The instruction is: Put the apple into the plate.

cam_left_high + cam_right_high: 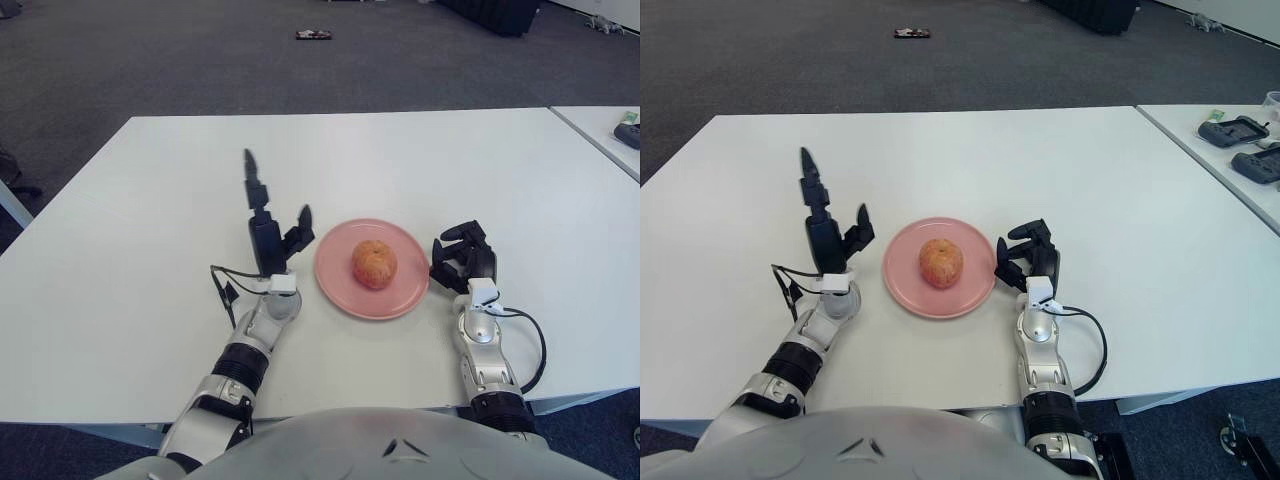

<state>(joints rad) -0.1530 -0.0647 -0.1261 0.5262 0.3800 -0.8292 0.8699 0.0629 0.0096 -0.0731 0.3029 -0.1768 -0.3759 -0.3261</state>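
The apple [374, 264] sits in the middle of the pink plate [335, 285] on the white tabletop [150, 200]. Left of the plate, the left hand [270, 232] stands upright, fingers spread, holding nothing. Right hand [463, 258], just right of the plate, fingers curled, empty.

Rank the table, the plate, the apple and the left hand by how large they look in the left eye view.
1. table
2. plate
3. left hand, fingers spread; taller than the plate but narrower, and raised, so its place is unsure
4. apple, on the plate
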